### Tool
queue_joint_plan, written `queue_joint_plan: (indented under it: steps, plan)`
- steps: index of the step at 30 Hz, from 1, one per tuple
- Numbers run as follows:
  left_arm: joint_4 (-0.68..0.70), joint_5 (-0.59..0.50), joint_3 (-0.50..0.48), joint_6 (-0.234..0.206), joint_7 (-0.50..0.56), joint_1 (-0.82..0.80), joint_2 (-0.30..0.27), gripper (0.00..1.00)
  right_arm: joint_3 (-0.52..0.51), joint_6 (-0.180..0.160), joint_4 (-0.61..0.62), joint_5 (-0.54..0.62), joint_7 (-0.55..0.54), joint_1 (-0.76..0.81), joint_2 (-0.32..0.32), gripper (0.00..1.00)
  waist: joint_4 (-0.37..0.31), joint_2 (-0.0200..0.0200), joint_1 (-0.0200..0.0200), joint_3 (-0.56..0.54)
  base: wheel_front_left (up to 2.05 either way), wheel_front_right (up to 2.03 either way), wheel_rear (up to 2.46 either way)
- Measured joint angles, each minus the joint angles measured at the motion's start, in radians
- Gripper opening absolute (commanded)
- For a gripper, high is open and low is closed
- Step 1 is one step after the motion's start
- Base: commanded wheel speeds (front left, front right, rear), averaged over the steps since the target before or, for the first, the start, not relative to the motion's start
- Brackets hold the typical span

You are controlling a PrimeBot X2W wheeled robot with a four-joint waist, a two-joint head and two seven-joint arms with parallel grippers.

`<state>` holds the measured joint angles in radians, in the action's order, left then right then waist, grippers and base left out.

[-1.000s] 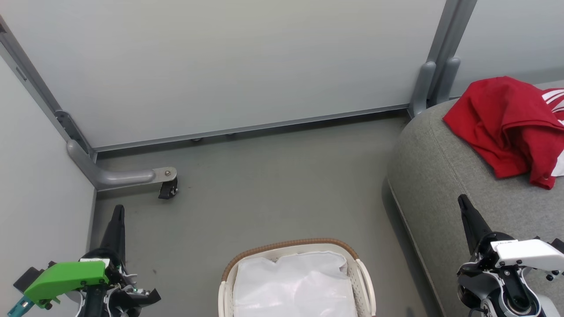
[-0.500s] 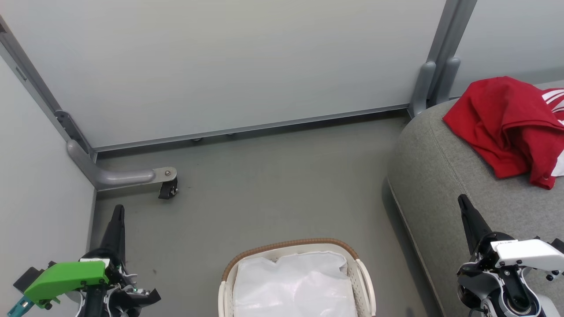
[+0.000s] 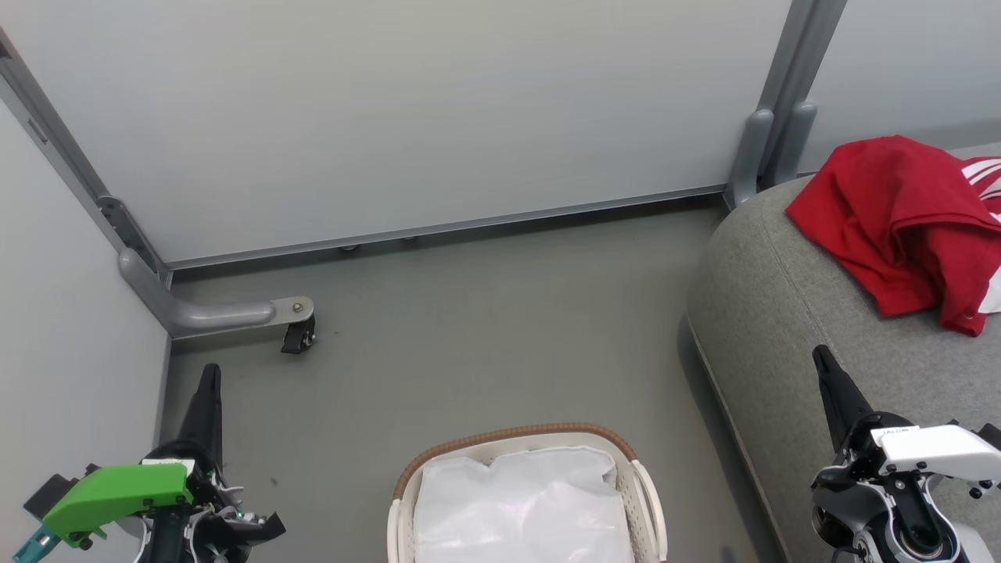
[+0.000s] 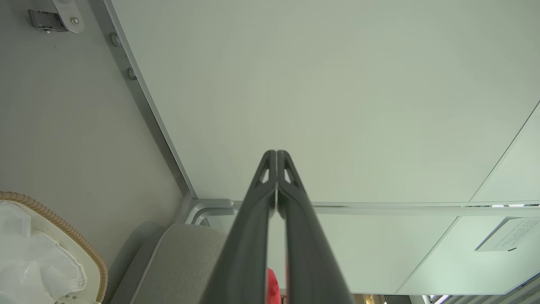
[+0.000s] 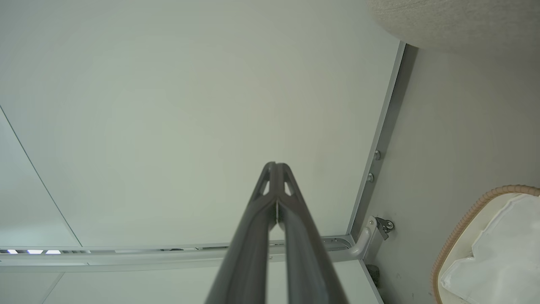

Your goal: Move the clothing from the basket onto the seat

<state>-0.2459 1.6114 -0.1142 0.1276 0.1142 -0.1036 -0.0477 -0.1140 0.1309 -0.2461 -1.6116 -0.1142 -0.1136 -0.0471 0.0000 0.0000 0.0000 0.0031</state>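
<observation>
Bright red clothing point(image 3: 903, 223) with white stripes lies crumpled on the grey seat point(image 3: 782, 313) at the right; a red sliver of the clothing point(image 4: 272, 287) peeks between the left fingers. On the floor at the bottom centre stands the white basket point(image 3: 645, 493) with its brown rim; inside it I see just the white liner point(image 3: 520, 508). My left gripper point(image 3: 209, 371) hangs shut and empty at the lower left, well left of the basket. Over the seat's front edge my right gripper point(image 3: 819, 353) is shut with nothing in it. The basket point(image 4: 90, 261) and the basket point(image 5: 457, 236) appear at the wrist views' edges.
Pale partition panels point(image 3: 438, 109) wall in the grey floor point(image 3: 485, 336) behind and to the left. A grey bracket foot with a black caster point(image 3: 297, 336) sticks out at the back left corner. A grey post point(image 3: 770, 133) stands behind the seat.
</observation>
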Motion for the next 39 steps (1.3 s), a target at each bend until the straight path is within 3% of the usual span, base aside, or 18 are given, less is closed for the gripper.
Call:
queue_joint_plan:
  steps: [39]
  plan:
    - [0.0,0.0,0.0,0.0,0.0,0.0,0.0,0.0,0.0,0.0,0.0,0.0,0.0,0.0,0.0,0.0,0.0,0.0,0.0,0.0,0.0,0.0,0.0]
